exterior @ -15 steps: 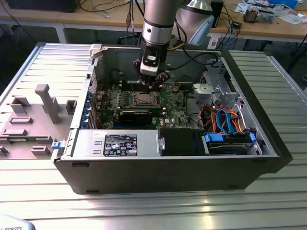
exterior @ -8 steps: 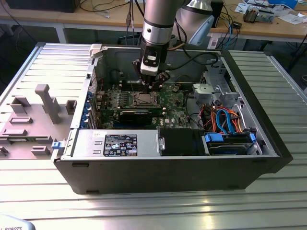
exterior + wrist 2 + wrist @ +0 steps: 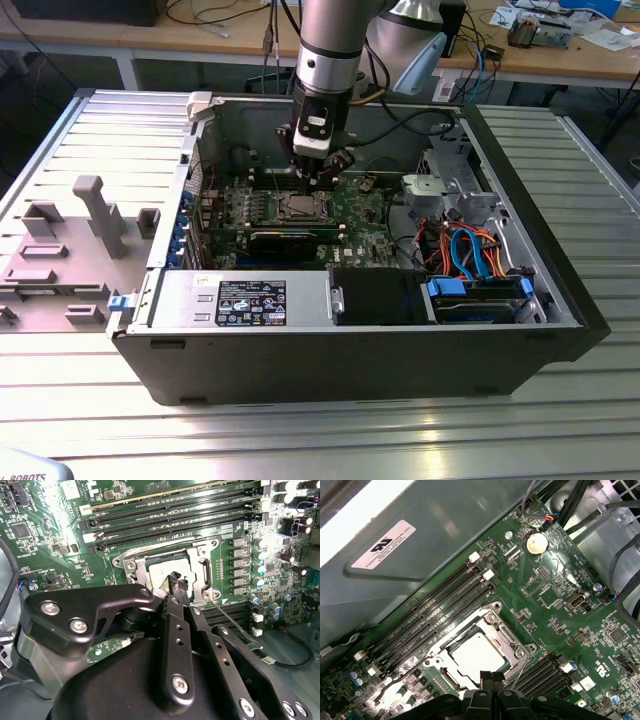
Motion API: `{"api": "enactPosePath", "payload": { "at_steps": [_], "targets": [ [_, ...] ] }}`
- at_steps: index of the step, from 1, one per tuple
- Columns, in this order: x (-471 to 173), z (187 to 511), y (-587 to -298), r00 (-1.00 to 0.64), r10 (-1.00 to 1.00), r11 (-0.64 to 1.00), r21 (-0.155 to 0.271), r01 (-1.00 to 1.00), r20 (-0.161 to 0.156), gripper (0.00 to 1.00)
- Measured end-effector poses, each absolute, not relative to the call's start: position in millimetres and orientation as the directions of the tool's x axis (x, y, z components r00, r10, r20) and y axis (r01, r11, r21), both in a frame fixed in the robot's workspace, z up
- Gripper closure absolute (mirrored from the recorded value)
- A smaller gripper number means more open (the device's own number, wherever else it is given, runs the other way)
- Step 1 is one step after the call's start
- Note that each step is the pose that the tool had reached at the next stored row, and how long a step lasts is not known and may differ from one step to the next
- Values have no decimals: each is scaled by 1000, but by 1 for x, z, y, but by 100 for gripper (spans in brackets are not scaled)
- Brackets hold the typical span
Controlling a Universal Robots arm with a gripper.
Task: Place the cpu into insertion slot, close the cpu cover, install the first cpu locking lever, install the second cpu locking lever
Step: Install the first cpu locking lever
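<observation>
I see the gripper [image 3: 177, 581] low over the insertion slot [image 3: 300, 208], its 2 fingertips pinched narrow with nothing between them. The cpu [image 3: 475, 656] sits in the slot, with the cpu cover [image 3: 511, 647] lying flat around it. 1 thin locking lever [image 3: 235, 618] angles out beside it.

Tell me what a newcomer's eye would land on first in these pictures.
The black gripper hangs over the silvery cpu, which lies under the closed cpu cover on the green board. In the exterior view, the arm reaches down into an open computer case lying on a ribbed metal table.
</observation>
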State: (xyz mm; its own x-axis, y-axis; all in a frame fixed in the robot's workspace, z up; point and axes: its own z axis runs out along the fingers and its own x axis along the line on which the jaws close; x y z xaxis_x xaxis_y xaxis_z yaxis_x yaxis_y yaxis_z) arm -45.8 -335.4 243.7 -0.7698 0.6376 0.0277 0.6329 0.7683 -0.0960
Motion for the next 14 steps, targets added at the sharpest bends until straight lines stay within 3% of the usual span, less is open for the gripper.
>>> {"api": "enactPosePath", "payload": {
  "at_steps": [14],
  "targets": [
    [-46, 244, -335, -776, 630, 774, -96, 626, 28, 89]
  ]
}}
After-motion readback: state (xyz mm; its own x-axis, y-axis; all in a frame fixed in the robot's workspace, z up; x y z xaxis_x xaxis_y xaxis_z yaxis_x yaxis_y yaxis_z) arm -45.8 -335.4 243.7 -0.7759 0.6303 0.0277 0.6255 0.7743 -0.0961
